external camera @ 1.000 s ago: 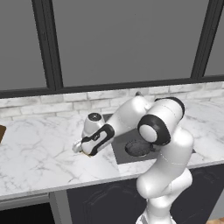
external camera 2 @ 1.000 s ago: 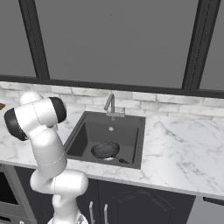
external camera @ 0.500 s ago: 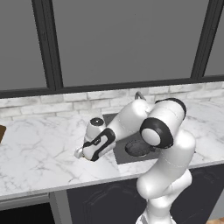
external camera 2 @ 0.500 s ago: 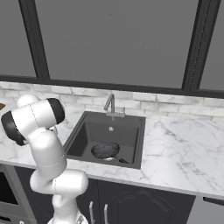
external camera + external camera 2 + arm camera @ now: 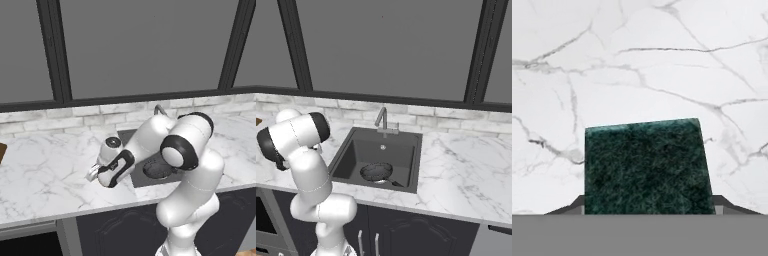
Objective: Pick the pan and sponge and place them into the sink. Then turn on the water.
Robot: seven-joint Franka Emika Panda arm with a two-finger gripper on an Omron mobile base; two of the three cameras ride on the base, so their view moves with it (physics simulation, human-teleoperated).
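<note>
The sponge (image 5: 644, 165), dark green side up, lies flat on the white marble counter (image 5: 637, 60). My gripper (image 5: 648, 207) straddles it, and a dark fingertip (image 5: 574, 206) presses against each of its two sides. In the left base view my gripper (image 5: 92, 174) is down at the counter, left of the sink (image 5: 126, 136). The round dark pan (image 5: 376, 171) rests on the floor of the sink (image 5: 406, 150), near its front; it is also visible as the pan (image 5: 157, 170) behind my forearm. No water runs from the grey faucet (image 5: 381, 120).
The marble counter (image 5: 45, 175) stretches left of the sink and the counter (image 5: 466, 170) continues to its right. A brick backsplash and dark windows stand behind. A brown object (image 5: 1, 152) sits at the far left edge.
The hand has come down and forward to the counter left of the sink, over the sponge.
</note>
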